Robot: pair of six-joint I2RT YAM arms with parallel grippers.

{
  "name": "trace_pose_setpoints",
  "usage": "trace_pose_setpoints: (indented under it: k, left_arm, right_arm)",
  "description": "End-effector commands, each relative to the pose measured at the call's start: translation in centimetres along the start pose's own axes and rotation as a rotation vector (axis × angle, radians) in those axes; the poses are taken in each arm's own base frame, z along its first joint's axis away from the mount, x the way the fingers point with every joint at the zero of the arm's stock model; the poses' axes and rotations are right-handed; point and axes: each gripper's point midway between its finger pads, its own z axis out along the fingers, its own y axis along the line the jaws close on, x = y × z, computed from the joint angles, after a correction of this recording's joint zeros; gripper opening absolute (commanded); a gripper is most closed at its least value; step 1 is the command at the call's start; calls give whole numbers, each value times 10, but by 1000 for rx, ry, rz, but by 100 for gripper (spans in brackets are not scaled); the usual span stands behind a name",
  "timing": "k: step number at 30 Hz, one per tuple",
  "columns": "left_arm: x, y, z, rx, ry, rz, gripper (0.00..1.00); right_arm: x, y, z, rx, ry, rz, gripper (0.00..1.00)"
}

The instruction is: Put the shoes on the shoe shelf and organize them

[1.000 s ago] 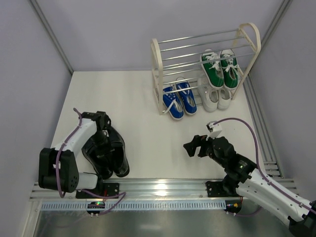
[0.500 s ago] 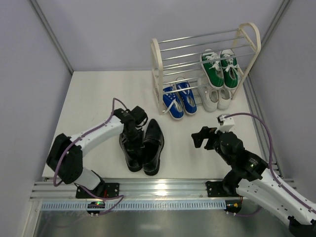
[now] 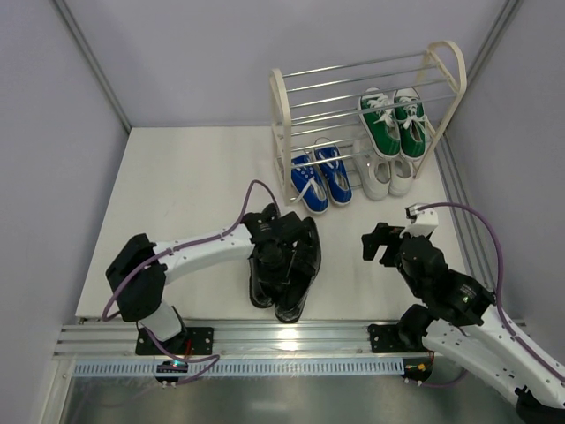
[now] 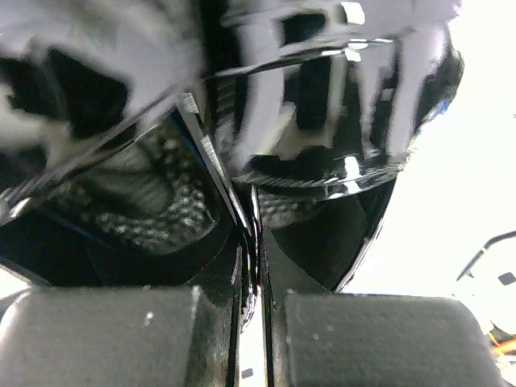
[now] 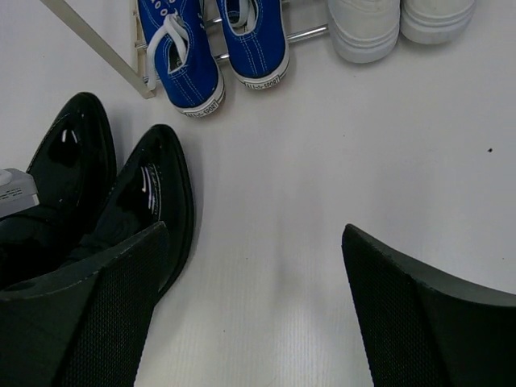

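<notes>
The glossy black shoes lie side by side on the table, toes toward the shoe shelf. My left gripper sits over them, shut on the two thin inner rims pinched together. Blue sneakers and white sneakers rest on the shelf's lower tier. The green sneakers sit on the tier above. My right gripper hovers open to the right of the black pair, with nothing but bare table between its fingers. In the right wrist view the black shoes lie to the left.
The shelf's cream side frame stands just beyond the black toes. Grey walls close in the table on three sides. A metal rail runs along the near edge by both arm bases.
The left arm has carried the black pair from the near left corner to the middle of the table, close to the shelf. The right gripper has drifted right and stayed open.
</notes>
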Motion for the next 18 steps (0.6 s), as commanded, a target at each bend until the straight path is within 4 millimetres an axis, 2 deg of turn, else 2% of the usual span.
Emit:
trace_pose_setpoints:
  k: [1, 6, 7, 10, 11, 12, 13, 15, 16, 18]
  left_arm:
    - [34, -52, -4, 183, 102, 92, 0]
    - [39, -48, -13, 188, 85, 98, 1]
    - [38, -43, -11, 167, 73, 107, 12]
    - [38, -23, -2, 78, 75, 104, 26]
    - [39, -18, 0, 56, 82, 97, 39]
    - [34, -11, 2, 13, 54, 96, 44]
    - [31, -6, 1, -13, 32, 97, 53]
    - [22, 2, -7, -70, -26, 103, 61]
    - [12, 8, -14, -103, -91, 108, 68]
    - [9, 13, -17, -118, -120, 123, 73]
  right_arm:
    - [-22, -5, -4, 59, -42, -5, 89]
    - [-30, -2, -1, 76, -47, -28, 89]
    - [-32, -1, -1, 75, -54, -24, 89]
    - [-30, 2, 3, 73, -42, -26, 89]
    - [-30, 4, 4, 65, -41, -21, 89]
    - [-29, 5, 5, 65, -36, -21, 89]
    - [-26, 5, 7, 66, -28, -24, 89]
    - [-23, 5, 8, 66, -18, -22, 89]
    - [-23, 5, 7, 65, -17, -22, 89]
    - [-21, 4, 7, 70, -16, -25, 89]
